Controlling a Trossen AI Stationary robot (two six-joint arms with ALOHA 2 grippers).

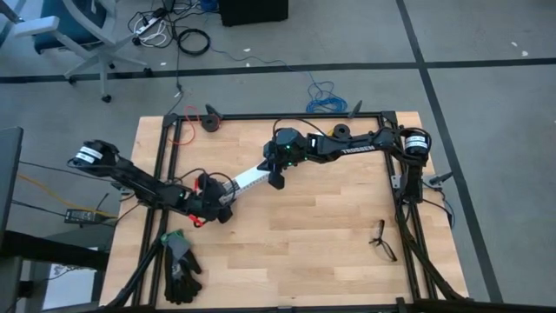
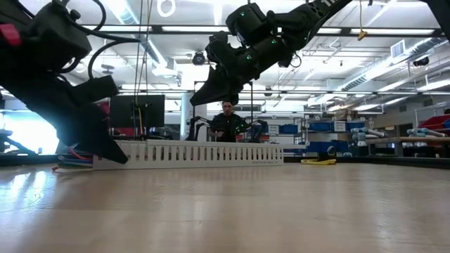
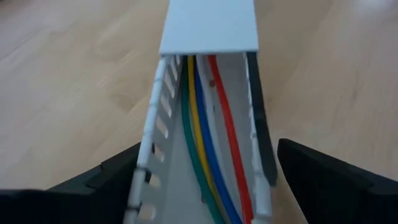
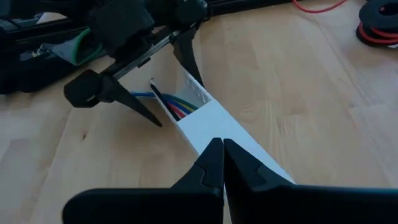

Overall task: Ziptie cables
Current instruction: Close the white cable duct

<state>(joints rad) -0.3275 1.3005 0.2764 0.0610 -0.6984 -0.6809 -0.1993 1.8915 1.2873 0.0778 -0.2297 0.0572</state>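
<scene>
A white slotted channel (image 1: 248,178) lies on the wooden table and holds the cables (image 3: 208,155): green, yellow, blue and red wires side by side. A white cover (image 3: 208,28) closes its far part. A thin black strip, the ziptie (image 3: 264,143), runs along one channel wall. My left gripper (image 3: 208,149) is open at the channel's uncovered end, one finger on either side of it. My right gripper (image 4: 222,144) is shut with nothing between its fingers. It hangs above the covered part, clear of it in the low view (image 2: 198,98).
A pair of black gloves (image 1: 178,269) lies at the table's near left corner and a small black forked object (image 1: 382,239) at the near right. Wire spools (image 4: 379,25) sit near the far edge. A person (image 2: 226,123) stands beyond the table.
</scene>
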